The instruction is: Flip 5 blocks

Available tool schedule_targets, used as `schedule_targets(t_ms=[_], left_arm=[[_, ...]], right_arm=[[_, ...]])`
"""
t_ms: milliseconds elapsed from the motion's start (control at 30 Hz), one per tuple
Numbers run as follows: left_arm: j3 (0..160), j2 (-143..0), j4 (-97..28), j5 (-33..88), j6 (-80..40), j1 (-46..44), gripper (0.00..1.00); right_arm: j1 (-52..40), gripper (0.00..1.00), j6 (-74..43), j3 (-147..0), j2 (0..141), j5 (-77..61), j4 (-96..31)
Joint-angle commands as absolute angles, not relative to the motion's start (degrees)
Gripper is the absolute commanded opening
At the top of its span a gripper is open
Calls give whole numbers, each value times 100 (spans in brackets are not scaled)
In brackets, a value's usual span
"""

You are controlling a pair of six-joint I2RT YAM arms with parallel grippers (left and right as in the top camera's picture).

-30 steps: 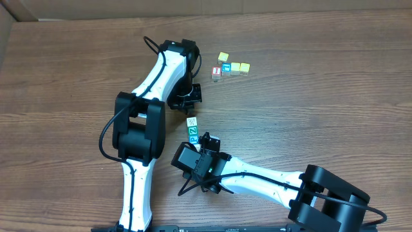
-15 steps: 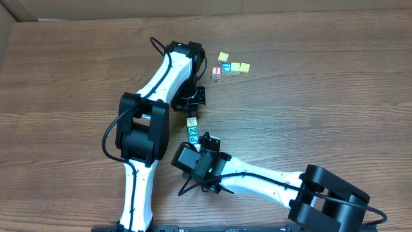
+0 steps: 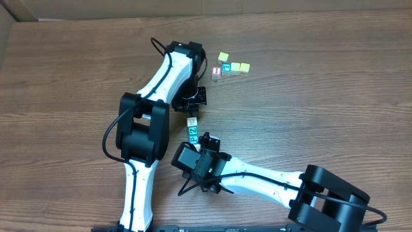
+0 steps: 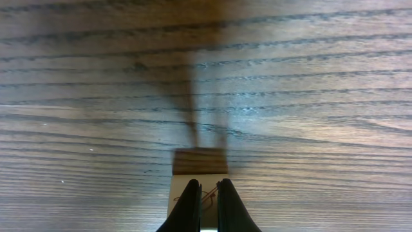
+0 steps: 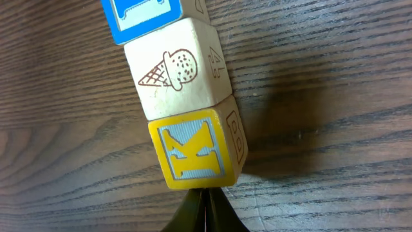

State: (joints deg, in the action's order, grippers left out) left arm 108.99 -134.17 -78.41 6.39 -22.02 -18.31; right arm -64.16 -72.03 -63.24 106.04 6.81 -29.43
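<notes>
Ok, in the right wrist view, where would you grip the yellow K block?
I'd pinch the yellow K block across its two free side faces, left and right in the right wrist view, coming from the near end where the shut right claw sits. Its far face abuts the ice-cream block, so no finger fits there.

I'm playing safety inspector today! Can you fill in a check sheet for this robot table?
Surface: wooden table, bare grain showing.
Job's things: letter blocks touching in a row between the grippers.
Clutter: yellow cubes, blue-letter cube and red-letter cube, grouped apart.
Grippers: left gripper shut, right gripper shut, tips at the row's ends.
Cables: black cable looped along the left arm.
Surroundings: cardboard wall behind the table.
</notes>
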Motion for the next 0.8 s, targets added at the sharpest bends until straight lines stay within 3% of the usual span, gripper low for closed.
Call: schedule_targets(t_ms=[0,667,767], left_arm=[[10847,-13476,-7861,711,-2075,-1942,4],[11170,-13456,-7859,703,-2053,-1831,4],[11550,-13456,-7979,692,-2056,-1667,4]], right_arm=[[-6405,5,-7229,-6296,10654,746,-2895],[-6405,5,-7225,-6311,10652,541,-2899],[-6401,9,-7218,-6353,10641,482,-2945]])
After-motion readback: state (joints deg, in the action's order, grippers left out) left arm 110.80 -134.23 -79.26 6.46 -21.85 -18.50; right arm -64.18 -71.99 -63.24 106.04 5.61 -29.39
